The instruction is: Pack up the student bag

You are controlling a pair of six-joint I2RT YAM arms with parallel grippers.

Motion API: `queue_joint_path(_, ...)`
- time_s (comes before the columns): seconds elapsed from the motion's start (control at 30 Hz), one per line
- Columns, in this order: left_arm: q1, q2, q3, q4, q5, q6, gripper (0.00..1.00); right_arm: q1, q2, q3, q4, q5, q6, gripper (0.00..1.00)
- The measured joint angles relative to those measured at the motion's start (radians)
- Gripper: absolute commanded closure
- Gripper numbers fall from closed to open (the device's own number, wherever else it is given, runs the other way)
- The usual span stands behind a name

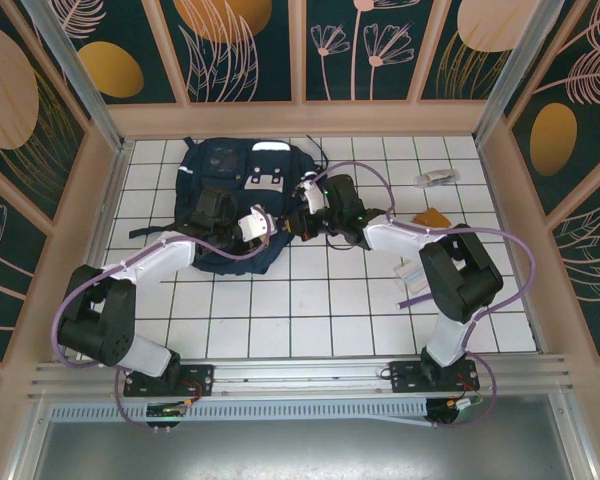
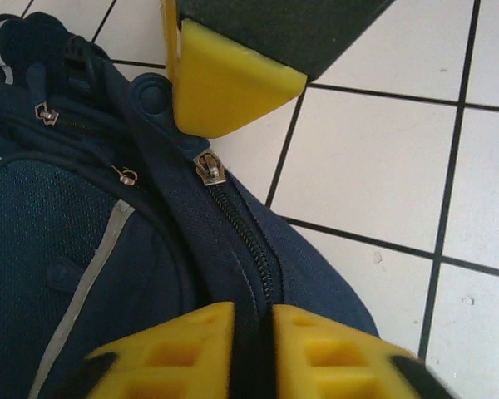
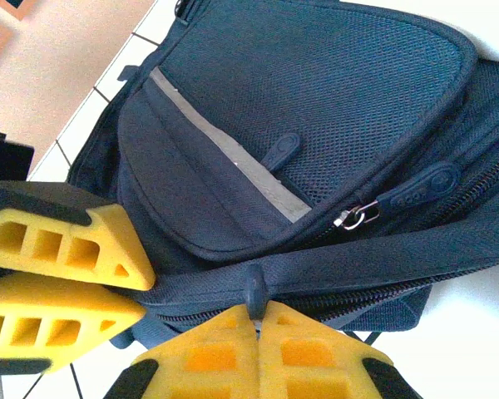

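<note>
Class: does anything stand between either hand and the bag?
Nothing visible does. Both hands are right at the bag: the left hand pinches the fabric along a zip, and the right hand is closed on a dark tab at the bag's edge.

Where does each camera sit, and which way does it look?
Top external: above and behind the bases, looking down on the table and the bag; left arm and right arm both show.
Left wrist: on the left arm, looking along the bag's zipper; the left gripper is at the bottom edge.
Right wrist: on the right arm, looking at the bag's pocket; the right gripper is at the bottom edge.
Shared: all three see the bag; each wrist view also catches the other gripper.
</note>
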Motion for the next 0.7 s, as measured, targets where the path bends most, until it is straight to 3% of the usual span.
queue_joint_path(0.33, -0.001, 0.000, 0.007, -0.043, -0.002, 0.055, 1.00, -0.023, 0.011, -0.003, 0.007, 0.085, -0.010, 1.00)
queue_joint_path(0.53, -0.001, -0.016, -0.017, -0.068, 0.006, 0.094, 1.00, -0.064, 0.084, 0.009, 0.029, 0.209, 0.061, 1.00)
queue_joint_path(0.7, -0.001, -0.051, -0.058, -0.066, 0.007, 0.118, 1.00, -0.105, 0.134, 0.015, 0.084, 0.224, 0.135, 1.00)
